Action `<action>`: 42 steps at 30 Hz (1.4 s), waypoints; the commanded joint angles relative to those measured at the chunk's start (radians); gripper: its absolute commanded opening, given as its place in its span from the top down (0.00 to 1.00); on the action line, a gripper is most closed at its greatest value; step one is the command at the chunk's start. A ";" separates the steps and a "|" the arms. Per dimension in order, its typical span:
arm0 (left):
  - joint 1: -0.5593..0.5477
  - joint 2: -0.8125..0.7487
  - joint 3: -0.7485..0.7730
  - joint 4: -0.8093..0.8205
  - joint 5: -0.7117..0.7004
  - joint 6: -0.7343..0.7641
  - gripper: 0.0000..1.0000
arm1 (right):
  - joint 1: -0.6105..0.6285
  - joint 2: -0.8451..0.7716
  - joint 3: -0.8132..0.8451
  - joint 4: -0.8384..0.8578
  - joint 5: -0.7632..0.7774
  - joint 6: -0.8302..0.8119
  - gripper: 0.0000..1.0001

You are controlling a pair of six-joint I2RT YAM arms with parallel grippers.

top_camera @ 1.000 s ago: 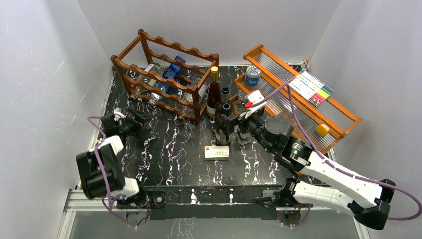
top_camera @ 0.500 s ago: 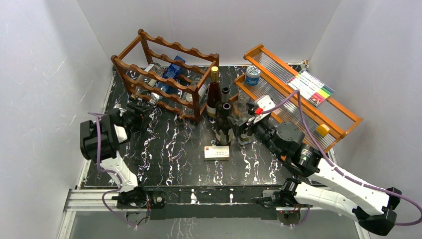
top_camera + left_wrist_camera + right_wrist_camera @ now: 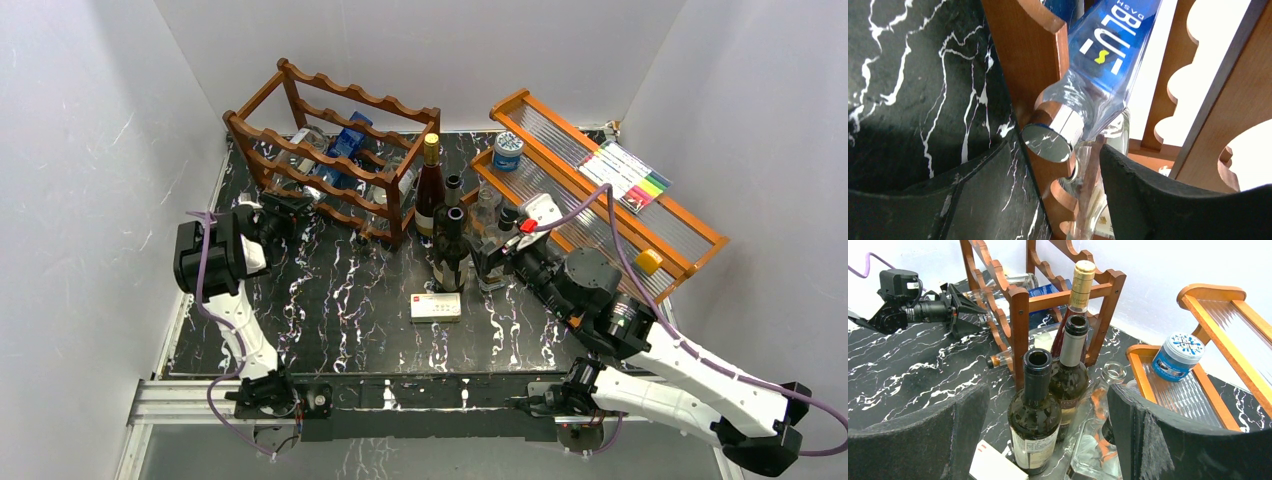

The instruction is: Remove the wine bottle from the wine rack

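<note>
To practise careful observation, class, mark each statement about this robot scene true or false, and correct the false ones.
1. A blue bottle lies in the wine rack. True.
2. The right gripper is shut on a dark bottle. False: its jaws stand wide open and hold nothing; upright bottles stand in front of it.
3. A gold-capped bottle stands upright on the table beside the rack. True.
4. The blue-lidded jar sits on the table. False: it sits on the orange-brown shelf.
5. The left gripper is at the rack, facing the blue bottle's silver cap. True.
</note>
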 commanded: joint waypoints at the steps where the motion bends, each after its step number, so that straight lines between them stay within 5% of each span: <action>1: 0.000 0.043 0.024 0.007 -0.059 0.014 0.36 | -0.001 -0.011 0.025 0.032 0.018 -0.008 0.02; 9: 0.001 0.077 0.059 0.049 -0.040 -0.009 0.45 | 0.000 -0.002 0.029 0.026 0.019 -0.007 0.02; 25: 0.046 -0.004 -0.035 0.154 0.024 -0.101 0.94 | -0.001 0.007 0.017 0.032 0.022 -0.008 0.02; 38: 0.055 -0.069 -0.072 0.159 0.097 -0.138 0.99 | -0.001 0.051 0.035 0.028 0.007 -0.018 0.02; 42: 0.060 -0.110 -0.102 0.157 0.125 -0.163 0.99 | 0.000 0.187 0.166 -0.012 -0.054 -0.049 0.02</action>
